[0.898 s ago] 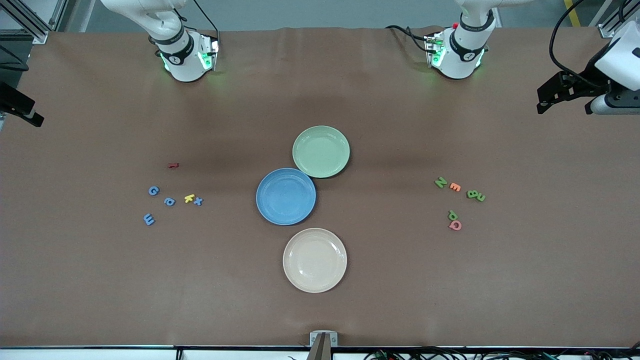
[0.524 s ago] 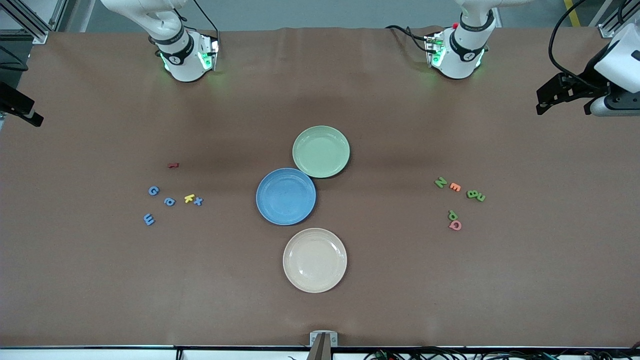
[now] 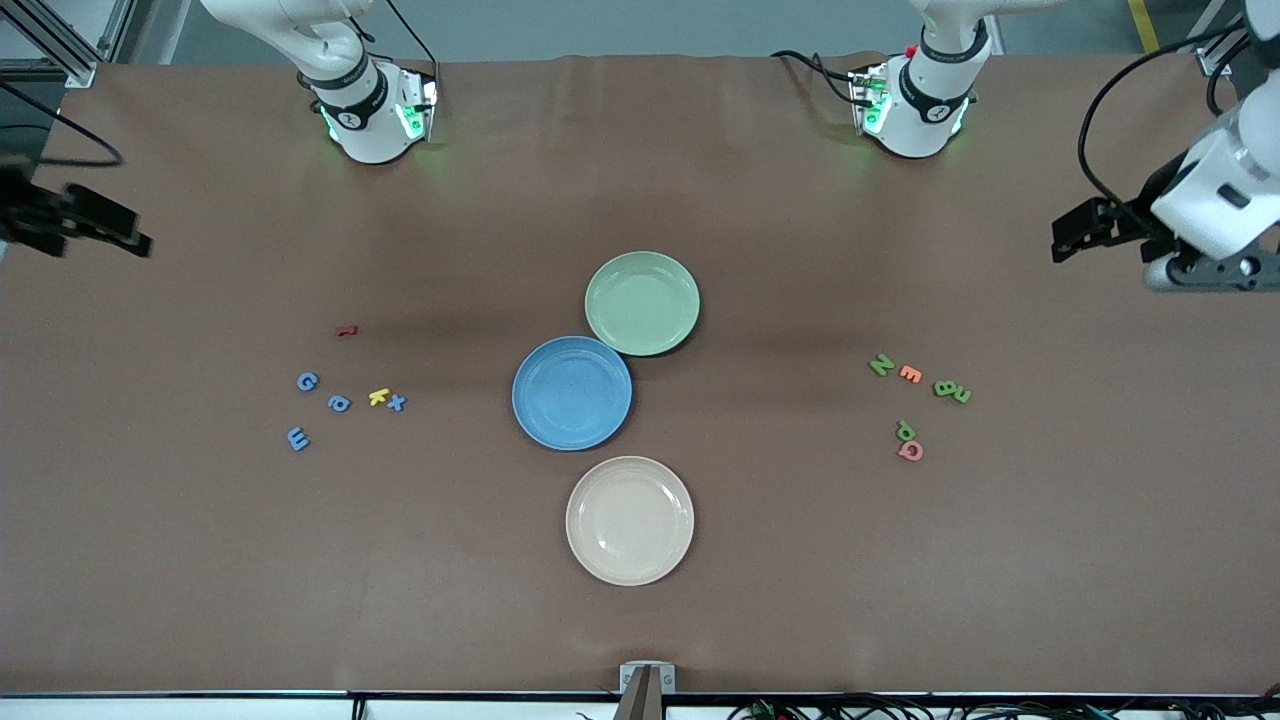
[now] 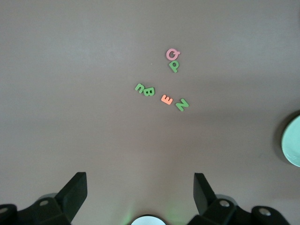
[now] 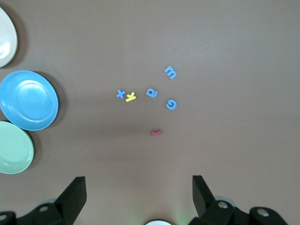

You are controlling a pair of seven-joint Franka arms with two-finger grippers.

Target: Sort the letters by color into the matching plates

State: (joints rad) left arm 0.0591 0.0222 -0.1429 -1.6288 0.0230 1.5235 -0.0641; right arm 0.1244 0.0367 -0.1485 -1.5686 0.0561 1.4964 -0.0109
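The brown worktop (image 3: 640,620) carries three plates in a line at its middle: the green plate (image 3: 642,303) nearest the bases, the blue plate (image 3: 572,393) touching it, and the cream plate (image 3: 630,520) nearest the front camera. The left gripper (image 3: 1075,235) hangs over the left arm's end of the worktop, the right gripper (image 3: 105,230) over the right arm's end, both with jaws wide apart and holding nothing. Four green letters (image 3: 881,365) lie toward the left arm's end, four blue letters (image 3: 307,381) toward the right arm's end, all outside the plates.
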